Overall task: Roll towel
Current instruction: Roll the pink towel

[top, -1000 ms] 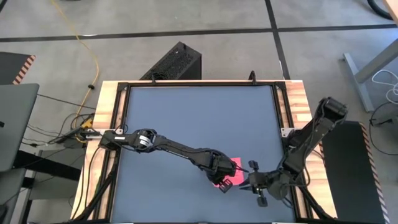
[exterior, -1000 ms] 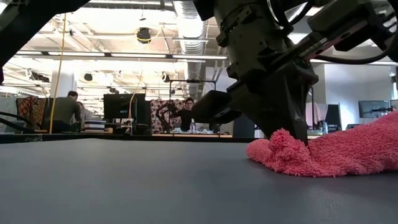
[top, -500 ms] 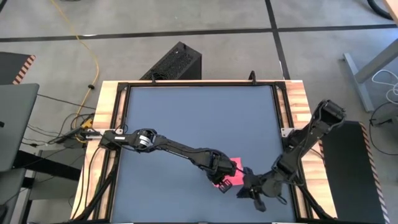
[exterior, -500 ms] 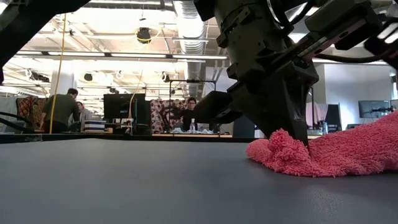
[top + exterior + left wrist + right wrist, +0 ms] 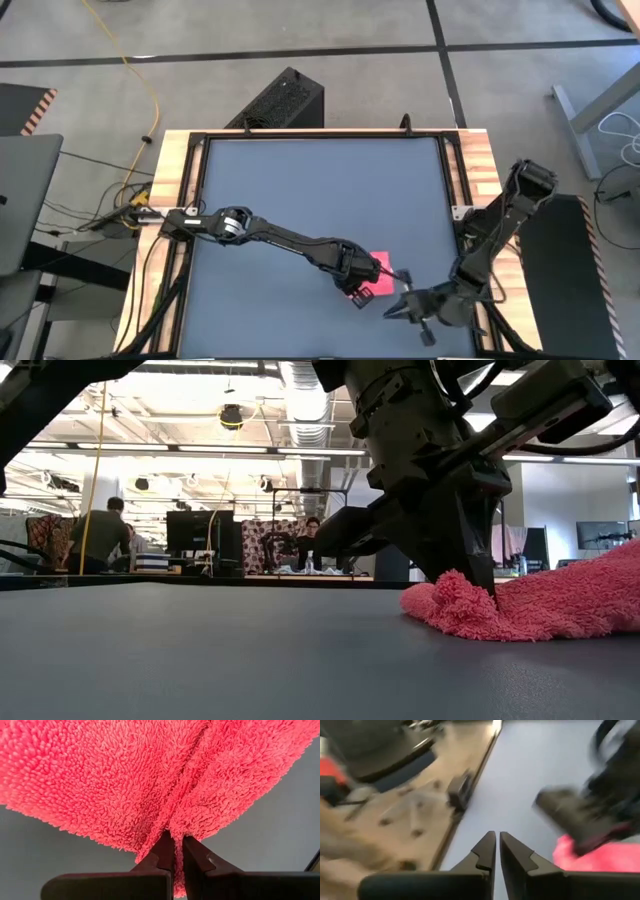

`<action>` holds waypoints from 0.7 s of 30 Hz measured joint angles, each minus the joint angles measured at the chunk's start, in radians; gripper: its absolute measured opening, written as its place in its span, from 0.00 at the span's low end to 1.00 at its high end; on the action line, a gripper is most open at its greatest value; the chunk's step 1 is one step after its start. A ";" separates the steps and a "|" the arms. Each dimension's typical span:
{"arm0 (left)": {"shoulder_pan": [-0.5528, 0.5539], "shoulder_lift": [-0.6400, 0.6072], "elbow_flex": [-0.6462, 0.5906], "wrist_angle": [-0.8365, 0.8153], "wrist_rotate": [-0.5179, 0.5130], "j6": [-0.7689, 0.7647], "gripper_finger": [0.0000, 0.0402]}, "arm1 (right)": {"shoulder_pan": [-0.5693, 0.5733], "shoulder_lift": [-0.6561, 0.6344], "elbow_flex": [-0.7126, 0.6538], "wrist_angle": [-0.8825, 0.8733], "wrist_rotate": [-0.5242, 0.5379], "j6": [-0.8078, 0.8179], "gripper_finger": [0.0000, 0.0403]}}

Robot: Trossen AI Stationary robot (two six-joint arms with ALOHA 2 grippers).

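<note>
The pink towel (image 5: pixel 381 270) lies bunched into a small heap on the dark grey table (image 5: pixel 300 190), near its front right part. In the low view it rests as a fluffy mound (image 5: pixel 540 610). My left gripper (image 5: pixel 359 287) reaches across from the left and comes down on the towel's left end, shut on it (image 5: pixel 177 842). My right gripper (image 5: pixel 392 311) hovers just in front of the towel, toward the near right corner. Its fingers (image 5: pixel 497 840) are shut with nothing between them. My left gripper pinches a raised fold of the towel (image 5: pixel 175 820) between its two fingers, where two fluffy lobes meet at the heap's edge. The fingers (image 5: pixel 465 565) come steeply from above, slanting from the table's left. The towel stays lying on the table, slack.
Black frame rails (image 5: pixel 480 180) border the table on both sides. A black box (image 5: pixel 285 100) stands on the floor beyond the far edge. The table's left and far parts (image 5: pixel 280 170) are bare grey surface. People sit at desks (image 5: pixel 100 540) in the room behind.
My right gripper has drawn back from the towel toward the table's near edge and turned its wrist somewhat. My left gripper has kept its hold on the towel.
</note>
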State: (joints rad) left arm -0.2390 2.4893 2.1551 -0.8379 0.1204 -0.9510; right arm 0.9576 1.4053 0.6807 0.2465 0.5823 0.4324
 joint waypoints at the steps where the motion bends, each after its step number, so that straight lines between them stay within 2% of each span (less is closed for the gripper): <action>1: 0.000 0.000 0.000 0.000 0.001 0.000 0.00 | 0.007 -0.009 0.000 0.003 0.042 -0.002 0.09; 4: 0.000 0.000 0.000 -0.001 0.002 -0.001 0.00 | 0.000 -0.020 0.001 0.002 0.055 0.075 0.04; 12: 0.000 0.000 0.000 -0.003 0.006 0.000 0.00 | -0.020 0.042 0.001 0.124 -0.124 0.113 0.05; 15: 0.000 0.000 0.000 -0.004 0.008 0.000 0.00 | -0.025 0.081 0.001 0.122 -0.140 0.179 0.14; 21: 0.000 0.000 0.000 -0.005 0.018 -0.001 0.00 | -0.045 0.092 0.000 0.104 -0.203 0.222 0.39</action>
State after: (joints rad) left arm -0.2390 2.4893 2.1551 -0.8429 0.1385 -0.9520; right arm 0.9127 1.4975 0.6811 0.3501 0.3798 0.6548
